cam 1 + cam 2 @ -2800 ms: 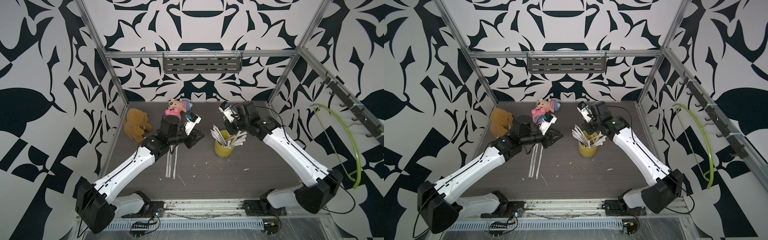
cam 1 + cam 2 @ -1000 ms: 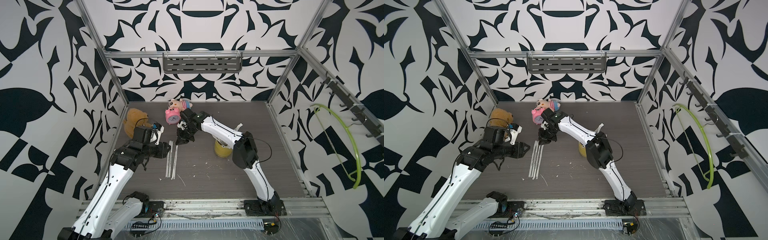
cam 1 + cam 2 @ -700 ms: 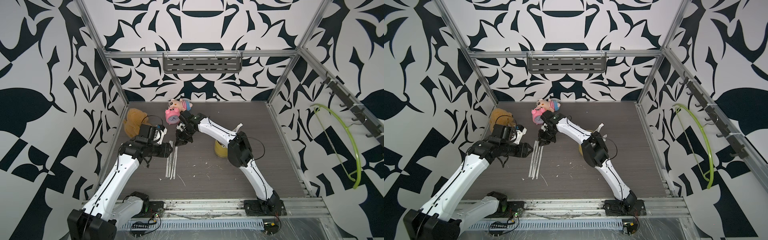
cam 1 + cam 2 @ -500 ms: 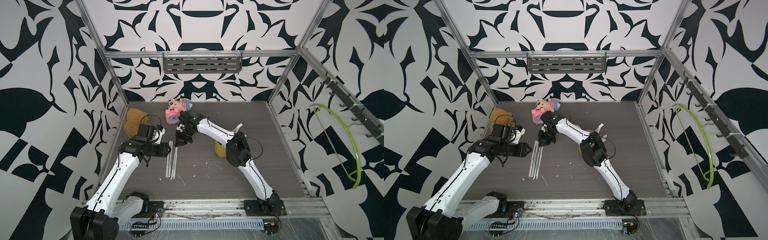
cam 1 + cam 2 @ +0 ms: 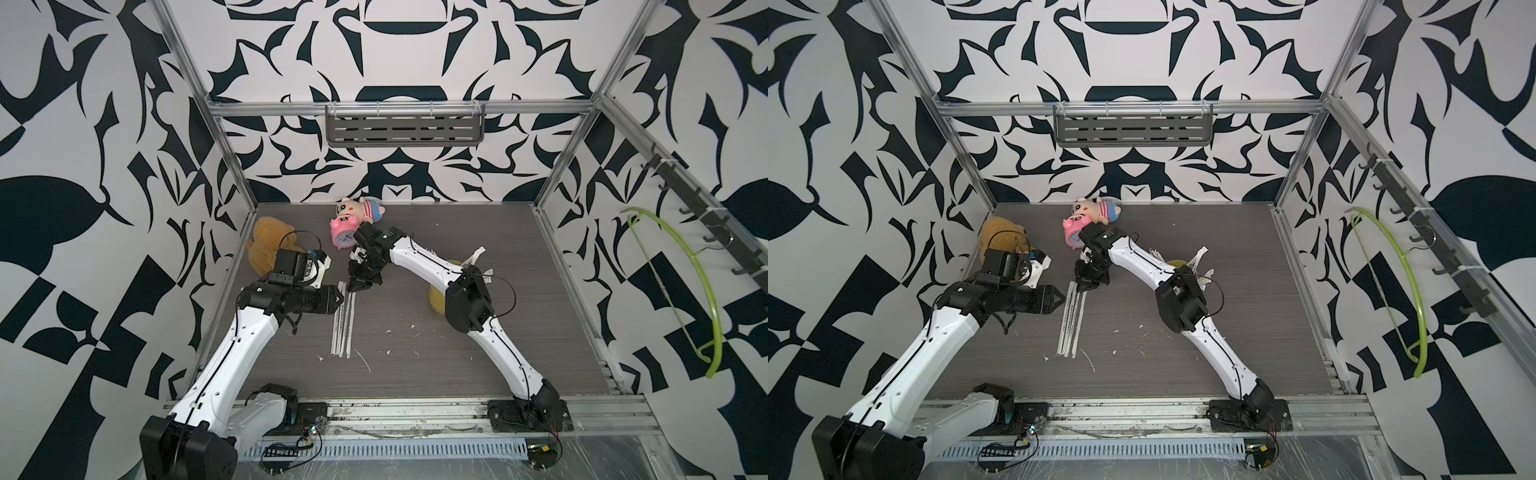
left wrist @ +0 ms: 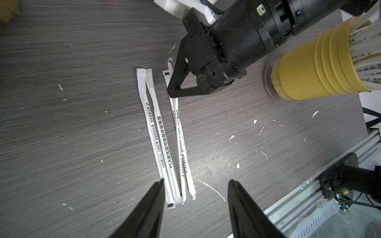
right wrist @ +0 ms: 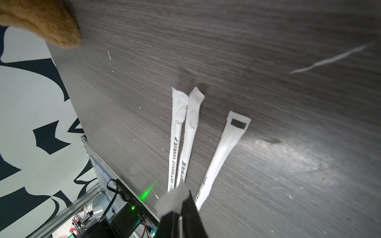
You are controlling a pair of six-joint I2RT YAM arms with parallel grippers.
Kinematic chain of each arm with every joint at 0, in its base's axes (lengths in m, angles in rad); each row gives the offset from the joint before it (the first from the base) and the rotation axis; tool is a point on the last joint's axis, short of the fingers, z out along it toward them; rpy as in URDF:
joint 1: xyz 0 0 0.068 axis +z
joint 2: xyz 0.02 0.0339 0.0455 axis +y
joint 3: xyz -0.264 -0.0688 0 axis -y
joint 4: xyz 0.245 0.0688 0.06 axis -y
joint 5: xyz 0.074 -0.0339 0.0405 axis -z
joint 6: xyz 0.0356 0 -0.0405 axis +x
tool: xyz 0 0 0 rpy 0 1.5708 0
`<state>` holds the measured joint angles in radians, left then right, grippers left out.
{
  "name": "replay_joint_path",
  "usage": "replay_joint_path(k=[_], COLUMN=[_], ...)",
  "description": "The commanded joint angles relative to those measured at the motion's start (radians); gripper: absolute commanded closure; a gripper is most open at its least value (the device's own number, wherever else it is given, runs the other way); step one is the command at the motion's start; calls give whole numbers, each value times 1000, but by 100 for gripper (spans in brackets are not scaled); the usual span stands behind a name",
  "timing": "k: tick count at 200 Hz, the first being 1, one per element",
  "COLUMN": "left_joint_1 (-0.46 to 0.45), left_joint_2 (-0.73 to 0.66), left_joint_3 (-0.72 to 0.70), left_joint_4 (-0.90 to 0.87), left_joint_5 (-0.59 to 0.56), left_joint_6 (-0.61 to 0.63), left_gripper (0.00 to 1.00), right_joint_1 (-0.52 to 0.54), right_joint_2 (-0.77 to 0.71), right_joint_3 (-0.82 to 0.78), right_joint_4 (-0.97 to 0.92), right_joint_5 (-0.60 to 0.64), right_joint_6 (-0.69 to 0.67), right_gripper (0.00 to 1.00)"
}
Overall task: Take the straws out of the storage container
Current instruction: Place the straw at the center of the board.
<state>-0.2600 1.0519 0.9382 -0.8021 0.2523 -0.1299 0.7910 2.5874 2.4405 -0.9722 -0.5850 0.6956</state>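
straws (image 6: 161,131): left wrist view shows 4 flat, right wrist 3

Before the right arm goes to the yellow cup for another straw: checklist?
1. Release: not ok; right end effector nearly shut on the end of the held straw.
2. Pile: ok; three laid straws flat, side by side on the table.
3. Other arm: ok; left end effector open, empty, by the laid straws.
4. Source: ok; storage container upright, remaining straws inside.
5. Clearance: cannot tell; pink alarm clock sits close to the right wrist.
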Motion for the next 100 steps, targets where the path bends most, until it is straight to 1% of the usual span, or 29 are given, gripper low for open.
replay_joint_path(k=[1,11,36,100], left_joint_1=[7,7,7,13], left_joint_2=[-9,-12,-16,-21], left_joint_3=[-9,-10,-13,-15], left_joint_4=[11,12,15,17], left_joint_5=[23,26,31,33], left_joint_6=[12,12,13,13], left_gripper=[44,44,45,45], right_joint_1=[0,0,0,0], right_joint_2=[-25,-24,-21,-48], right_joint_3=[43,46,57,39], right_joint_4=[-24,-20,-13,37], right_joint_5=[10,9,7,-10], right_joint_6=[-24,-24,-24,5], right_gripper=[88,83,75,76])
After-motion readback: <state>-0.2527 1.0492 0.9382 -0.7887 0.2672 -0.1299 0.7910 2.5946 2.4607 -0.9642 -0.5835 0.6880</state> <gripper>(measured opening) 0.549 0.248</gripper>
